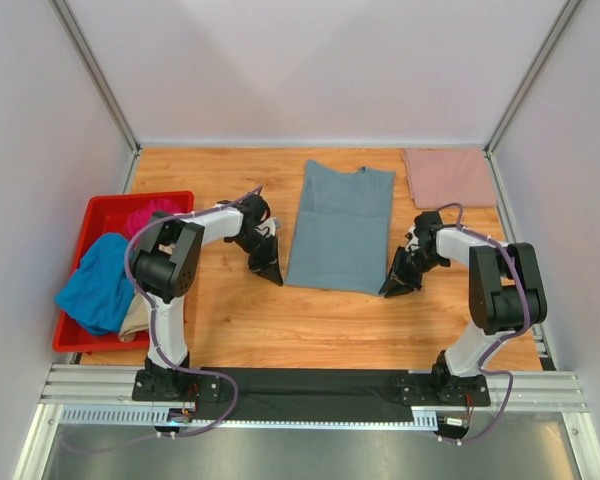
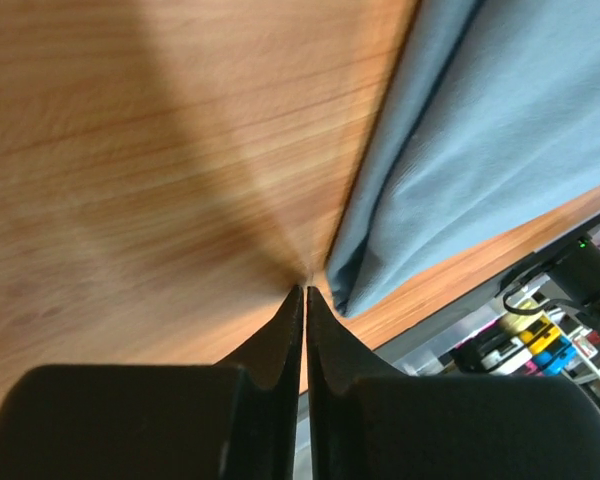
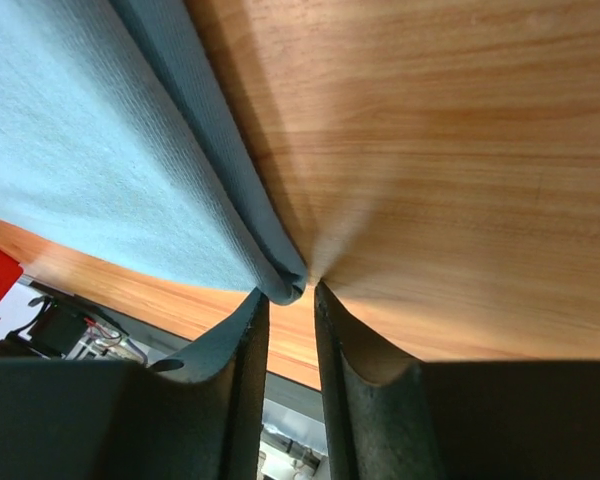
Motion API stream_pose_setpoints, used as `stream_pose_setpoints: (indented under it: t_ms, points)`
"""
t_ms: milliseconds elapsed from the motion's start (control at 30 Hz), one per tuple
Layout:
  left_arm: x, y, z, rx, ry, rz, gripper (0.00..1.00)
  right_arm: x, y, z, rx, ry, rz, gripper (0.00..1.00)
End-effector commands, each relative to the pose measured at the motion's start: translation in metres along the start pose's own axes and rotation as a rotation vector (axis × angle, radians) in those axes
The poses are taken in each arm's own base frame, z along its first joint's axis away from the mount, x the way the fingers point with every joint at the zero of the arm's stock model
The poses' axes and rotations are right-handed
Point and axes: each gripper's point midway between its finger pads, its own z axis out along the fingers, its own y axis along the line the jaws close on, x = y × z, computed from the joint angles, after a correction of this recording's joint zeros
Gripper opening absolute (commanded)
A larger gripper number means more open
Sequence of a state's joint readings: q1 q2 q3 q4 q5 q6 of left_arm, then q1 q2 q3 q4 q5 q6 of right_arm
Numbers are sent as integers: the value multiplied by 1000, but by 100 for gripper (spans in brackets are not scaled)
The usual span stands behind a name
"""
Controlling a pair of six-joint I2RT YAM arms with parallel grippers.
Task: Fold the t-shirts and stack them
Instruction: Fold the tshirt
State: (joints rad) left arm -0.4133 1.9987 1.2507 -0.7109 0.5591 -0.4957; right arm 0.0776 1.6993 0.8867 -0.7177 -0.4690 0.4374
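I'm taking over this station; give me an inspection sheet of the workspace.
Surface: wooden table, no damage seen.
Job's things: grey-blue shirt folded lengthwise at centre; pink shirt folded in far right corner; blue shirt, magenta shirt and beige shirt heaped in the red bin.
Clutter: nothing seen.
Grippers: left gripper shut, empty, beside the grey-blue shirt's near left corner; right gripper slightly open at its near right corner.
Cables: purple cables hang in loose loops, clear of the shirts.
Surroundings: pale walls, metal frame posts.

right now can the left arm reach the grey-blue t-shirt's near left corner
Probably yes: the left end effector sits right beside that grey-blue t-shirt corner, with only bare table between.
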Motion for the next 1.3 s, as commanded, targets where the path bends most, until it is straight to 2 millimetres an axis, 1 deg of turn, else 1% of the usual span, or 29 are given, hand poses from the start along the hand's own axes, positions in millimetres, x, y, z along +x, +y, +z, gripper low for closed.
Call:
stream_pose_setpoints:
  t_ms: [0, 33, 67, 100, 133, 167, 200, 233, 267, 333, 467, 567, 767, 833, 1033, 1133, 1233, 1267]
  points:
    - [-3, 2, -17, -69, -28, 5, 14, -5, -2, -8, 39, -55, -19, 27]
    - [-3, 1, -20, -75, -41, 5, 17, -5, 1, -12, 35, -60, -17, 29]
    - [-5, -4, -29, -68, -70, 15, 20, -4, 3, -15, 33, -64, -17, 30]
    - [-7, -8, -33, -59, -88, 13, 26, -3, 6, -20, 27, -71, -21, 34]
    - [-7, -12, -36, -42, -103, 15, 30, -2, 9, -23, 15, -74, -19, 37]
    - [-10, -24, -42, 5, -123, 27, 33, -1, 11, -25, 8, -76, -5, 39]
    - [-11, -30, -43, 33, -128, 34, 39, 0, 13, -28, -1, -80, 1, 43]
    - [-12, -37, -45, 64, -128, 41, 41, 2, 16, -29, -12, -77, 8, 45]
    - [-12, -46, -44, 118, -113, 52, 43, 2, 18, -29, -18, -76, 33, 46]
    - [-12, -52, -43, 154, -94, 53, 45, 1, 22, -29, -42, -78, 49, 49]
    - [-11, -48, -30, 171, -61, 50, 48, -3, 23, -19, -49, -66, 94, 51]
    - [-10, -41, -20, 162, -49, 36, 49, -5, 22, -14, -48, -59, 114, 51]
    - [0, -26, 1, 156, 3, -6, 49, -3, 11, 0, -17, -38, 143, 51]
    - [3, -20, 5, 133, 13, -15, 48, -1, 4, 4, 3, -35, 151, 51]
    - [3, -9, 11, 79, 11, -37, 46, 3, -8, 13, 40, -27, 157, 50]
    - [1, -4, 15, 62, 13, -48, 43, 3, -13, 15, 59, -27, 160, 47]
    - [-1, -3, 17, 57, 16, -55, 36, 3, -19, 15, 87, -42, 156, 39]
    - [-1, -4, 17, 58, 15, -55, 29, 3, -20, 15, 96, -41, 157, 34]
